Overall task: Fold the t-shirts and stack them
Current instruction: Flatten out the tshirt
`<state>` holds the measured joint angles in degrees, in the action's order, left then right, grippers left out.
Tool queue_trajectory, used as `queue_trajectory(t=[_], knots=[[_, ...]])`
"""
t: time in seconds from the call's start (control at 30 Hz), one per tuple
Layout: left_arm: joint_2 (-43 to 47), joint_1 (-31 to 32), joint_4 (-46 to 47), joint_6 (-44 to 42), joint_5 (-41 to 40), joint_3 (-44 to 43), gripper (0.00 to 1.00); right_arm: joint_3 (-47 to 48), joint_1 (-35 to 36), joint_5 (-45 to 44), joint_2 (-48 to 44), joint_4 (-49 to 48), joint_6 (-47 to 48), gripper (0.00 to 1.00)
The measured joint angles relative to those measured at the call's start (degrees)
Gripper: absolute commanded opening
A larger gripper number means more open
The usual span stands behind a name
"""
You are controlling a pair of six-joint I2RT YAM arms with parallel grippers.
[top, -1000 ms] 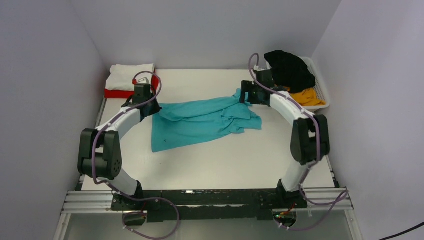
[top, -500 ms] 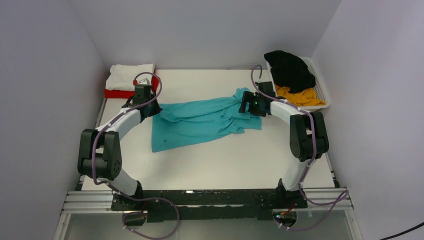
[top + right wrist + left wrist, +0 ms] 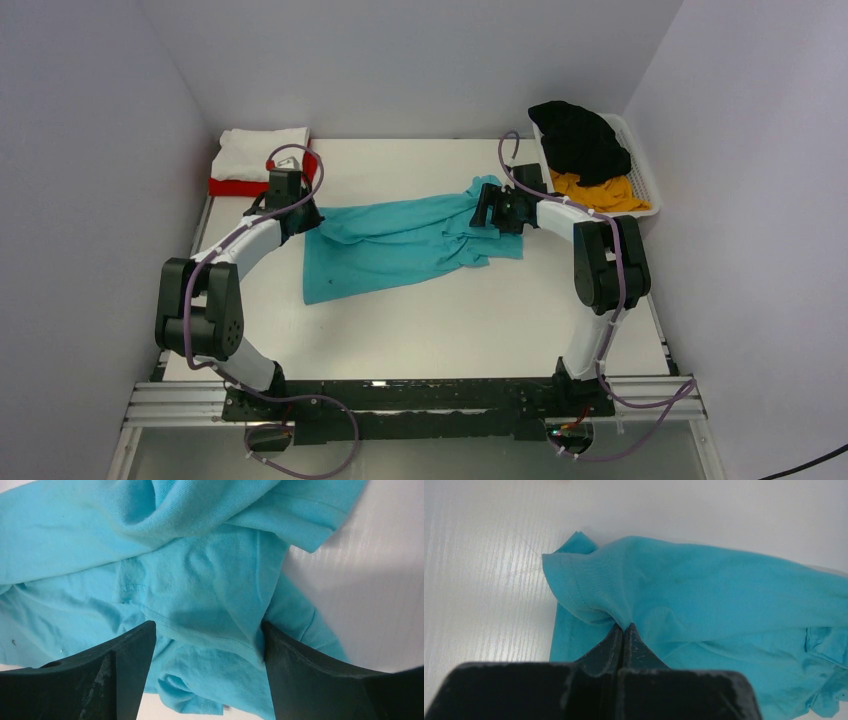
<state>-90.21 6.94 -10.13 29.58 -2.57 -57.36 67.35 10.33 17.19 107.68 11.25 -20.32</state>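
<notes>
White table [image 3: 450, 320] carries the teal t-shirt [image 3: 400, 245], which we see lying crumpled across its middle, between our two arms. At the far right a white basket [image 3: 645, 190] holds the black t-shirt [image 3: 580, 140] atop the yellow-orange t-shirt [image 3: 605, 192]. At the far left the white t-shirt [image 3: 262, 155] lies folded on the red t-shirt [image 3: 232, 187]. Our left gripper [image 3: 624, 627] is pressed together, pinching a fold at the teal t-shirt's left edge. Our right gripper [image 3: 207, 630] stands spread, straddling bunched cloth at its right end.
</notes>
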Motion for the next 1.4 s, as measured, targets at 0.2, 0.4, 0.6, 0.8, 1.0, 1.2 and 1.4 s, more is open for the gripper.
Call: queue_trajectory(t=[0.2, 0.4, 0.6, 0.8, 1.0, 1.2, 1.4], knots=[[0.0, 0.0, 0.0, 0.0, 0.0, 0.0, 0.0, 0.0, 0.9, -1.4, -1.4, 0.3, -0.2, 0.78], [0.0, 0.0, 0.0, 0.0, 0.0, 0.0, 0.0, 0.2, 1.8, -3.0, -2.8, 0.2, -0.3, 0.77], [0.0, 0.0, 0.0, 0.0, 0.0, 0.0, 0.0, 0.3, 2.4, -3.3, -2.8, 0.3, -0.3, 0.67], [0.0, 0.0, 0.0, 0.0, 0.2, 0.0, 0.0, 0.3, 2.7, -3.7, -2.8, -0.5, -1.4, 0.35], [0.0, 0.0, 0.0, 0.0, 0.2, 0.0, 0.0, 0.3, 2.8, -6.5, -2.4, -1.2, -3.0, 0.03], [0.3, 0.0, -0.4, -0.1, 0.1, 0.0, 0.0, 0.3, 2.8, -10.9, -2.4, -0.2, -3.6, 0.0], [6.4, 0.0, -1.8, -0.2, -0.7, 0.6, 0.0, -3.5, 2.8, -12.8, -9.5, 1.3, -3.3, 0.0]])
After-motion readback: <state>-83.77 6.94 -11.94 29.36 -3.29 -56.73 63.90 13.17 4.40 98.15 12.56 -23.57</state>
